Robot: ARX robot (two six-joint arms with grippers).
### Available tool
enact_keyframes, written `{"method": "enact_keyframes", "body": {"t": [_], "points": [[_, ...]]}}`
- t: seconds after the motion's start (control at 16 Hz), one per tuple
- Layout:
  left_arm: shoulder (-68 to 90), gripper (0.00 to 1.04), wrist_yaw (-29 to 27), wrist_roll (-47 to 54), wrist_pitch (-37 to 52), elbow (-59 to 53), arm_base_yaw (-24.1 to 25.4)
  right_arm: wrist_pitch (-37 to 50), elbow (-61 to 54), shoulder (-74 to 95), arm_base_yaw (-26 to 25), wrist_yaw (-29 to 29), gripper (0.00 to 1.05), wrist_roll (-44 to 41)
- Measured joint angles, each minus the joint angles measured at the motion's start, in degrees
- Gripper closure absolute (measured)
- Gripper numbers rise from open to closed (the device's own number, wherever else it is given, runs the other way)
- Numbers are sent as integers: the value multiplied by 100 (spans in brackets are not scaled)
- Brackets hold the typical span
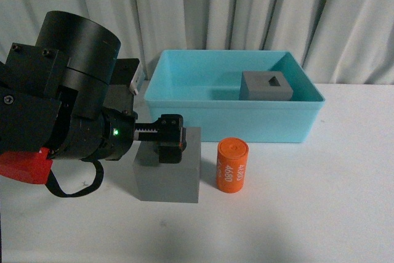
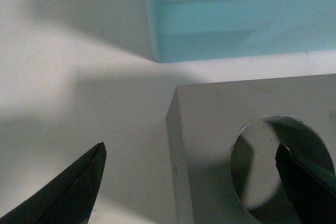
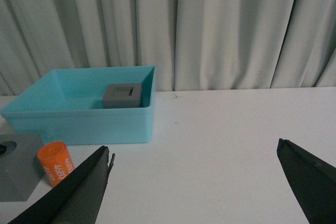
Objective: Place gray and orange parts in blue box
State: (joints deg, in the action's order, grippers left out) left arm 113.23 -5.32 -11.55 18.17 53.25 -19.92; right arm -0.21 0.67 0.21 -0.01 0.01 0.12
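A gray cube with a round hole (image 1: 167, 180) (image 2: 210, 124) stands on the white table in front of the blue box (image 1: 234, 121) (image 2: 236, 24). My left gripper (image 1: 169, 140) (image 2: 191, 182) is open and straddles the cube's near wall, one finger outside it and the other over the hole. An orange cylinder (image 1: 231, 164) (image 3: 55, 162) with white digits stands just right of that cube. The second gray cube (image 1: 266, 85) (image 3: 122, 96), with a square hole, rests inside the blue box (image 3: 79, 127). Open over bare table, my right gripper (image 3: 194, 182) holds nothing and is outside the front view.
Pale curtains (image 1: 246, 10) hang behind the table. The black left arm with a red part (image 1: 24, 167) fills the left of the front view. White tabletop (image 1: 320, 201) stretches right of the orange cylinder.
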Motion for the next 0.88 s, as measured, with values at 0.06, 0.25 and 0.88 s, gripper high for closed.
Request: {"method": "enact_keyframes", "body": {"t": [0.06,0.25,0.88], "points": [[15,7,0,4,2,2,-20,0,0,0,0,2,6,0],[90,7,2,37,24,24,-59,0,0,0,0,2,6,0],[90,79,0,57,179,-31,-70,0,0,0,0,2,6,0]]}}
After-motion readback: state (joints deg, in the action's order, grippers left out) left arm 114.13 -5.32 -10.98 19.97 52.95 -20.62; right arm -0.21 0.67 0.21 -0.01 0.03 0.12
